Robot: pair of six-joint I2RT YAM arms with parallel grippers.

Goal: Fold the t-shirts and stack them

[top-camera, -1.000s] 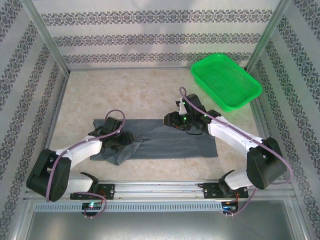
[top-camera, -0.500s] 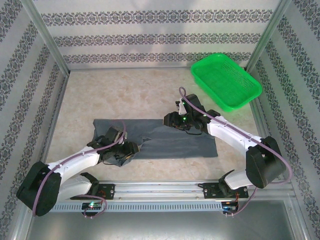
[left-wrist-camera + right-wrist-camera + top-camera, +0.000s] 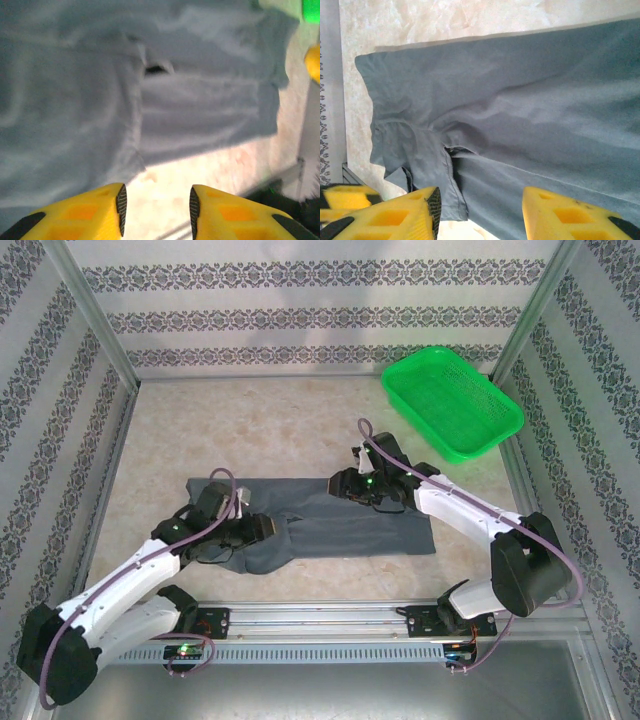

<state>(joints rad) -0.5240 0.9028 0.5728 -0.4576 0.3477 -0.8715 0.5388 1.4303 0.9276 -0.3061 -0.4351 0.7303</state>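
The t-shirt (image 3: 350, 525) is lying spread out across the tabletop (image 3: 260, 420), nearer the near edge than the far one and roughly midway between the side edges. The green basket (image 3: 425, 425) is sitting well apart from it in the far right corner.

The left gripper (image 3: 250, 532) is over the shirt's left end, where the cloth is bunching and drooping toward the near edge. The arm is covering that end, so I cannot tell how the sleeve there is lying. From the left wrist, the picture is blurring badly: the t-shirt (image 3: 200, 100) is showing as a pale grey sheet with a dark slit at a fold. The left gripper (image 3: 156, 192) is holding its yellow fingers apart, with bare tabletop showing between them and nothing clamped.

The right gripper (image 3: 347, 483) is at the shirt's far edge, near the middle, and its dark body is hiding the cloth directly beneath. From the right wrist, the t-shirt (image 3: 545, 100) is looking sharper, with a rumpled fold at one end. The right gripper (image 3: 481, 195) is also standing with its jaws apart, gripping nothing. Whether either gripper is touching the fabric, I cannot tell.
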